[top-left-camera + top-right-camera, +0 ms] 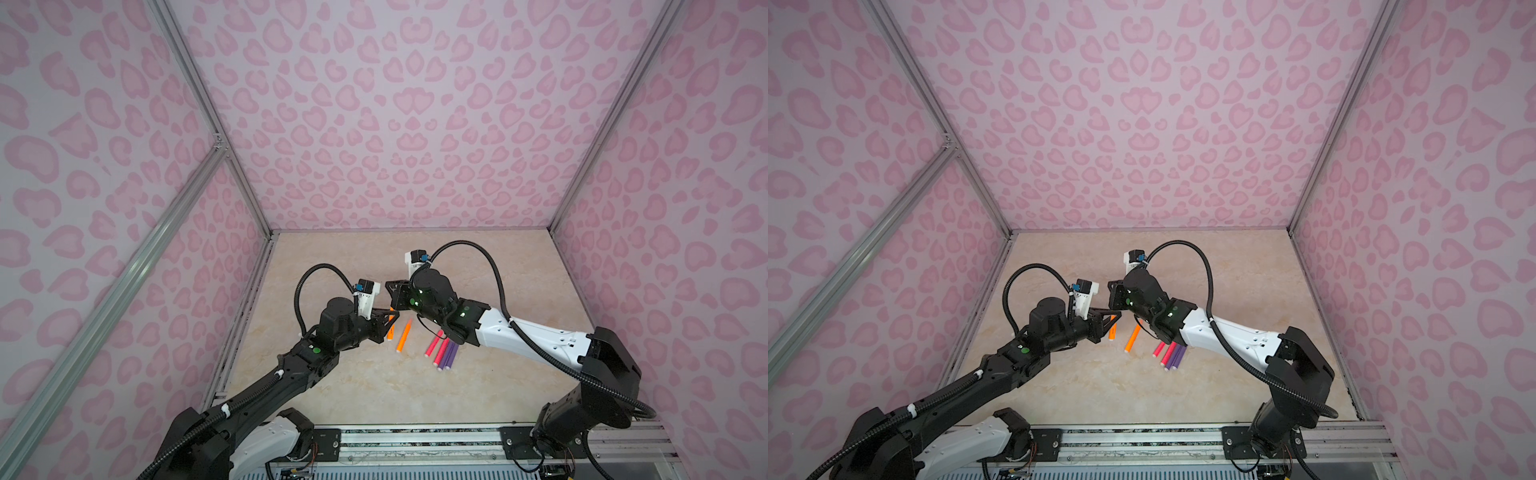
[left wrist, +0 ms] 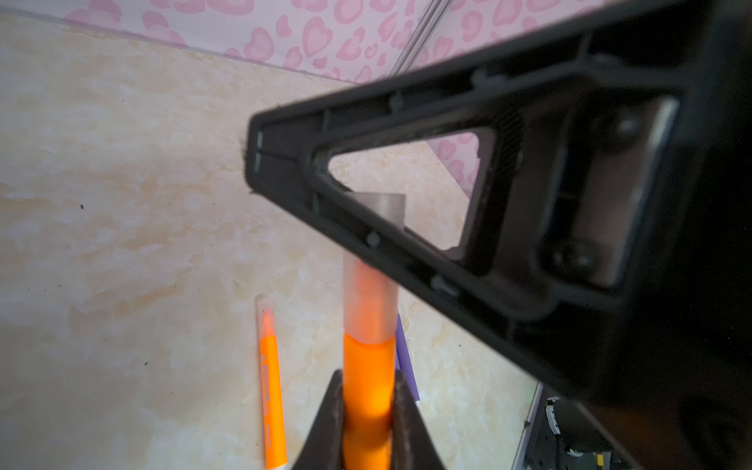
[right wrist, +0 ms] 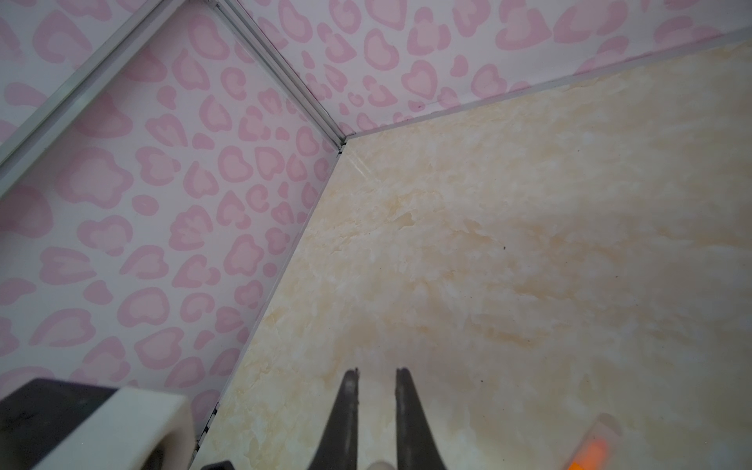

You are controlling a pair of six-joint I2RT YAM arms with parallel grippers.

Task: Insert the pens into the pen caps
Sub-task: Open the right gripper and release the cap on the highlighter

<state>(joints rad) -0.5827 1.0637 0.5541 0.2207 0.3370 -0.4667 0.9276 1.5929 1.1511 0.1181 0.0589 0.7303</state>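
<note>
My left gripper is shut on an orange pen. A pale translucent pen cap sits over that pen's far end. My right gripper meets it from the right, and the cap passes between its fingers. In the right wrist view the fingers stand a narrow gap apart, with a pale round end low between them. In both top views the two grippers touch above the table. A second orange pen with a cap on it lies just beside them.
Two pink-red pens and purple pens lie side by side under the right forearm. The marble table is walled by pink patterned panels; an aluminium rail runs along the front edge.
</note>
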